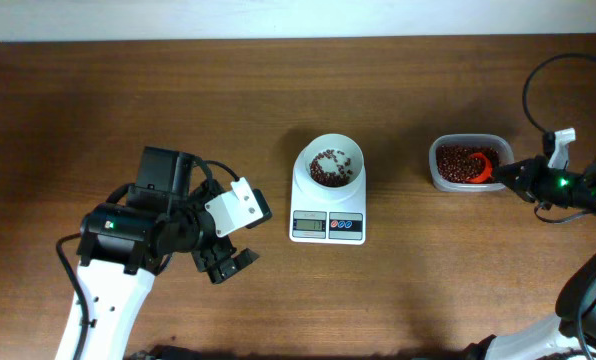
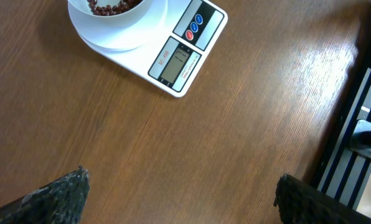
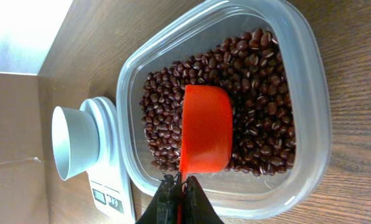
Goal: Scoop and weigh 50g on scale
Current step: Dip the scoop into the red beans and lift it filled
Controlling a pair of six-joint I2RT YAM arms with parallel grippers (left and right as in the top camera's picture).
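Two grippers: the right gripper (image 1: 508, 172) is closed tight on the thin handle of the orange scoop (image 1: 481, 166). The left gripper (image 1: 230, 265) stands wide open and empty, well above the bare table (image 1: 98, 90).
Scale: the scale (image 1: 327, 205) sits at the middle of the table, its display (image 1: 309, 225) toward the robot. The white bowl (image 1: 353, 152) is on its plate, with some beans (image 1: 328, 170) already inside.
Tub: the clear tub (image 1: 435, 165) is to the right of the scale, well apart from it. The scoop is inside it, on the beans.
Risk, spill: I think the way from tub to bowl is long and the bowl mouth is small. A heaped or tilted scoop could drop beans on the table or on the scale body.
Risk, grip: the handle is pinched only at its end, so a full scoop may turn between the jaws.
Risk, tub: nothing holds the tub, so a push of the scoop could slide it.
Risk, weight: one big scoop could pass 50 g.
Overhead only: both arms, and the gap between tub and scale.
Right wrist only: the pinch on the handle, and an orange scoop face with no beans on it. I cannot tell whether this is the hollow side or the back.
Left wrist only: the display and the buttons (image 2: 196, 23) from near, although the digits are not readable. It also shows only bare table between the open fingers.
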